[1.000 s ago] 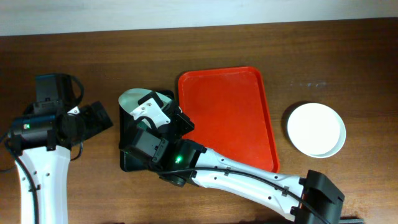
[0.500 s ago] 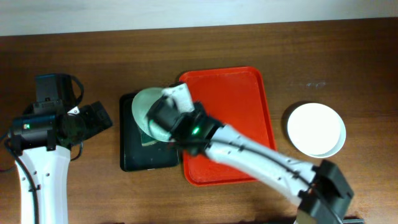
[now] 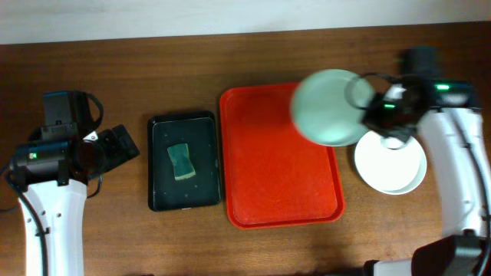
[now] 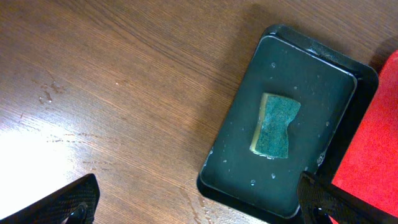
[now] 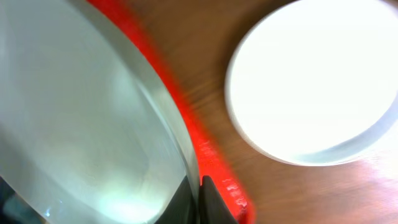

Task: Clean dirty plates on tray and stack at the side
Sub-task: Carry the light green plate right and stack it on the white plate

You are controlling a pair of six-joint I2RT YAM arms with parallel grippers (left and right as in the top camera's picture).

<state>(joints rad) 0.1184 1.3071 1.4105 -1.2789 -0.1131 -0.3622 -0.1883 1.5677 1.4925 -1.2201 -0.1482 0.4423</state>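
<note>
My right gripper [image 3: 374, 115] is shut on the rim of a pale mint-blue plate [image 3: 330, 107] and holds it in the air over the right edge of the red tray [image 3: 261, 184]. In the right wrist view the plate [image 5: 81, 118] fills the left side, with my fingers [image 5: 198, 199] pinching its rim. A white plate [image 3: 390, 159] lies on the table right of the tray and shows in the right wrist view [image 5: 317, 81]. My left gripper [image 4: 199, 202] is open and empty above the table, left of the black tray.
A black tray [image 3: 184, 161] with a green sponge [image 3: 182, 162] sits left of the red tray. It also shows in the left wrist view [image 4: 292, 118] with water drops in it. The red tray holds no plates.
My right arm has swung the mint-blue plate from over the black tray, across the red tray, to its right edge near the white plate. The left arm has not moved.
</note>
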